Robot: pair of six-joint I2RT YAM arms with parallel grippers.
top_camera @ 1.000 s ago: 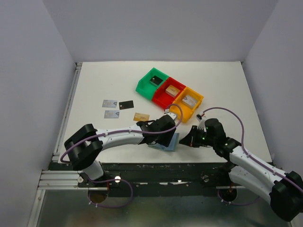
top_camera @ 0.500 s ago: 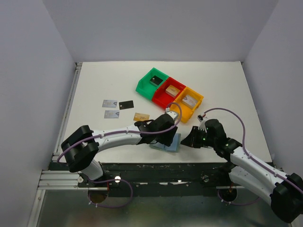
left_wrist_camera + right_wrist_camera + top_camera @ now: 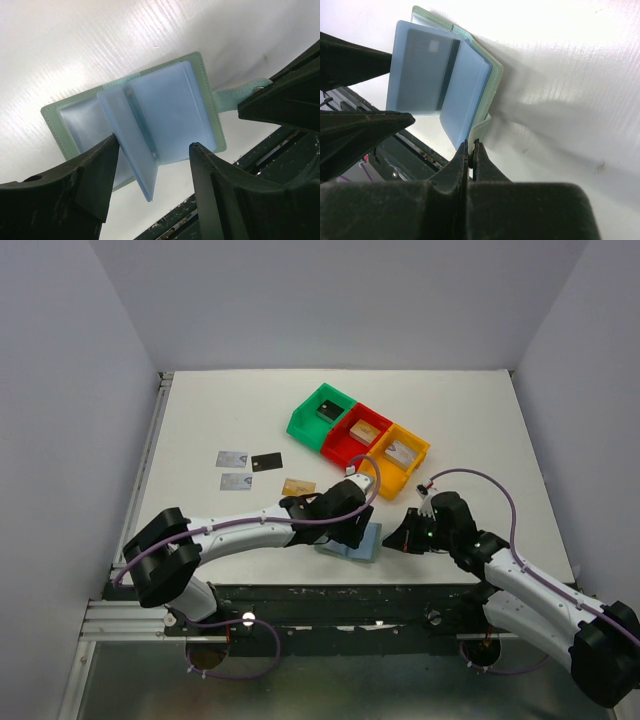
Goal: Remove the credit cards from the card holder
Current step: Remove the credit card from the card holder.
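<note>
The card holder [image 3: 354,543] lies open at the table's near edge, pale green outside with blue clear sleeves [image 3: 170,105]. My left gripper [image 3: 154,142] hovers just over it, open, its jaws either side of one sleeve page [image 3: 131,150] that stands up. My right gripper [image 3: 471,145] is shut on the holder's strap tab [image 3: 481,125] at its right side. No card shows inside a sleeve in the right wrist view. On the table to the far left lie two silver-grey cards [image 3: 232,459] [image 3: 236,481], a black card [image 3: 267,462] and a tan-gold card [image 3: 298,487].
A green bin [image 3: 322,412], a red bin [image 3: 357,432] and an orange bin [image 3: 398,455] stand in a diagonal row behind the holder, each with a small object inside. The table's front edge and a dark metal rail [image 3: 280,150] run right under the holder.
The holder has shifted slightly to the right with both grippers on it. The left arm's elbow has drifted a little left. The loose cards have not moved.
</note>
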